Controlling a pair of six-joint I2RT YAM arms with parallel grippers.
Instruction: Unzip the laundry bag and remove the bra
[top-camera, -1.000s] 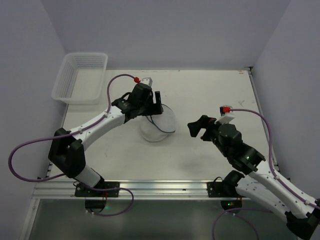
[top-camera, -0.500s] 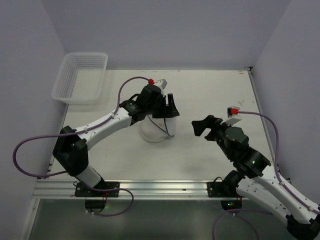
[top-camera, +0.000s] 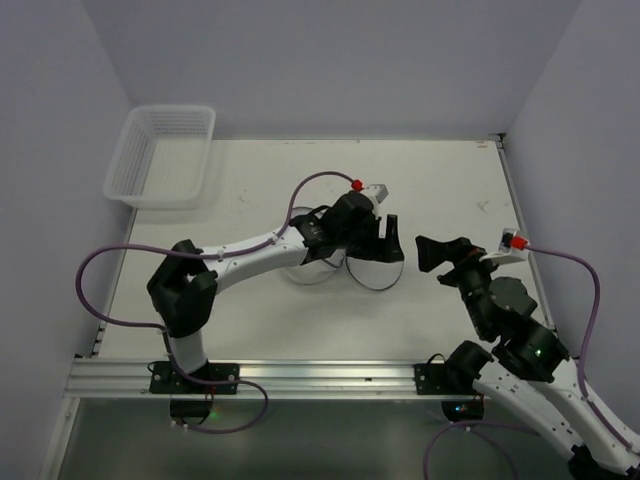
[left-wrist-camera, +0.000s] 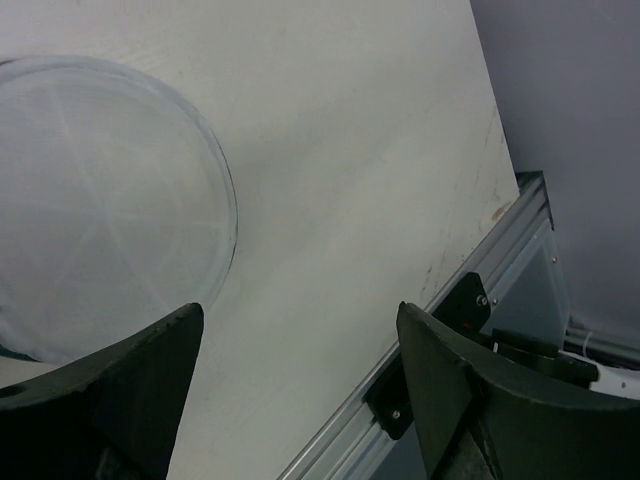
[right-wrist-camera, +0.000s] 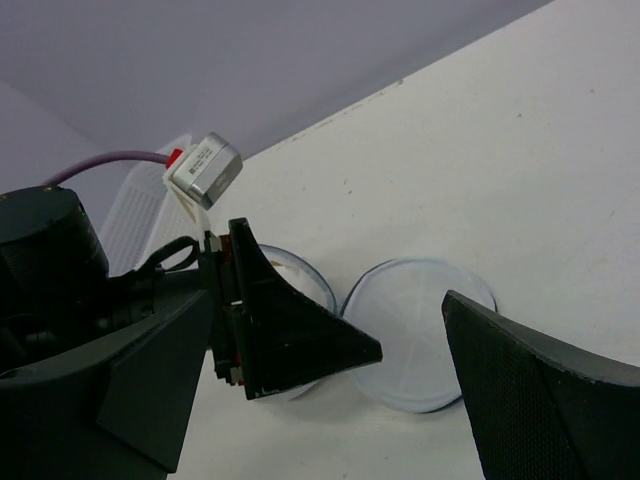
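Laundry bag (left-wrist-camera: 100, 200): fine white mesh cloth, semi-sheer, dark zipper rim.
Surface (left-wrist-camera: 350, 150): matt off-white, smooth, lightly scuffed; possibly painted board.
Left end effector fingers (left-wrist-camera: 450, 390): matt black plastic.
Basket (top-camera: 160, 155): white slatted plastic.
Edge rail (top-camera: 310, 378): brushed metal.

You've got the laundry bag (top-camera: 312, 272) in the middle of the table (top-camera: 440, 180), partly under the left arm, its other half (top-camera: 376, 273) touching it on the right. Left gripper (top-camera: 380, 232) sits over that half; right gripper (top-camera: 432, 258) is near, further right. Basket (top-camera: 160, 155) is at the far-left corner.
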